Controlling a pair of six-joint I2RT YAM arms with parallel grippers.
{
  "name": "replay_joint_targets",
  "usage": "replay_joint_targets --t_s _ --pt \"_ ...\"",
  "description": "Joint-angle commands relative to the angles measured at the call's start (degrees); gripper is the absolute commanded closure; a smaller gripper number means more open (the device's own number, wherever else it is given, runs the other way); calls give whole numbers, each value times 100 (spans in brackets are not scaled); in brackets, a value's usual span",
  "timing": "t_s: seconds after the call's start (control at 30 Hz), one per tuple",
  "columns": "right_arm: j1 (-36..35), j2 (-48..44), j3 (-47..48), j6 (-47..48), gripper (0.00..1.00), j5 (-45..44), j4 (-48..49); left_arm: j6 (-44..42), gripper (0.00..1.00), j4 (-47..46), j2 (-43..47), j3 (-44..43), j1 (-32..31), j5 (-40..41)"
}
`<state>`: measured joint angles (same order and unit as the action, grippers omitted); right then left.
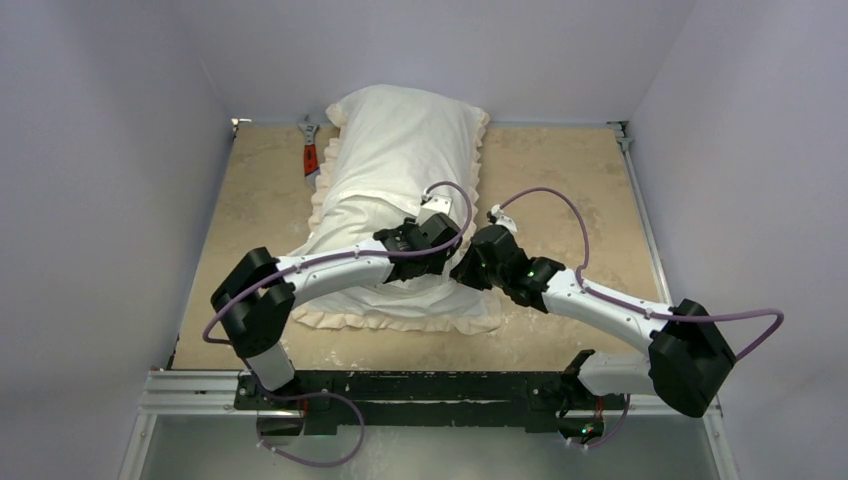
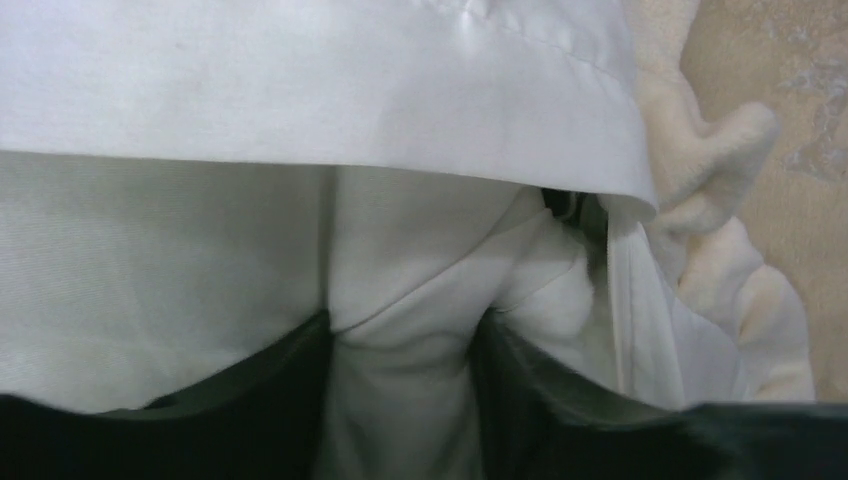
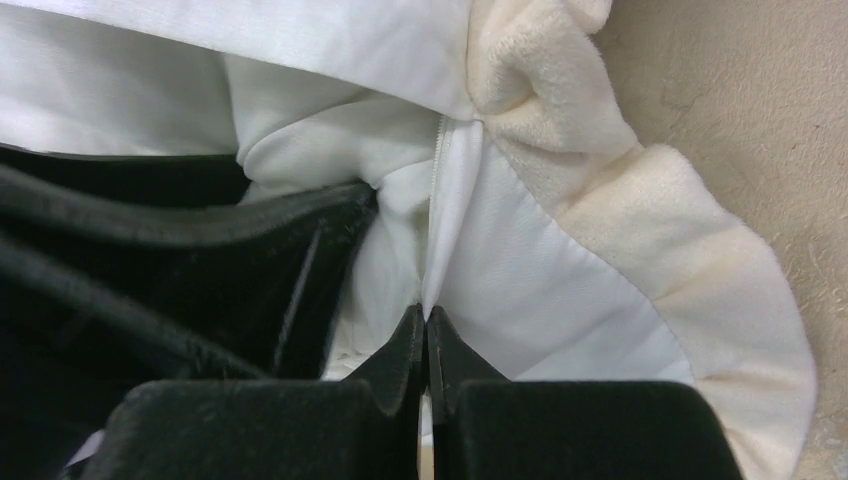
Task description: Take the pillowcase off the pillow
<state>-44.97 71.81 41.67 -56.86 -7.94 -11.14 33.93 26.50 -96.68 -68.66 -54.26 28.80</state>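
Right hand (image 3: 427, 325), pinched shut on the pillowcase (image 3: 640, 230) hem beside the zip; left hand (image 2: 405, 400), just beside it in the near mouth, closing on a pillow (image 2: 400, 290) fold; cased pillow on the bench (image 1: 560, 180), long axis running away from both arms.

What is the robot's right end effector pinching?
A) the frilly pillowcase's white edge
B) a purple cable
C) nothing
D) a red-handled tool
A: the right end effector is shut on the white edge of the pillowcase, beside its cream frill.
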Motion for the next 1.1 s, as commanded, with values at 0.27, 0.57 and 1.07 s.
replay_joint_targets --t_s 0.27,0.57,1.07 --pt "-19 -302 -120 -27 100 55 114 -256 100 -24 276 -91 334 755" --pt "-19 -497 -211 -35 100 104 119 -542 100 -549 1103 -259 1737 83" --pt "-18 -144 -431 -256 100 162 357 -660 100 -495 1731 -876 2222 -1051"
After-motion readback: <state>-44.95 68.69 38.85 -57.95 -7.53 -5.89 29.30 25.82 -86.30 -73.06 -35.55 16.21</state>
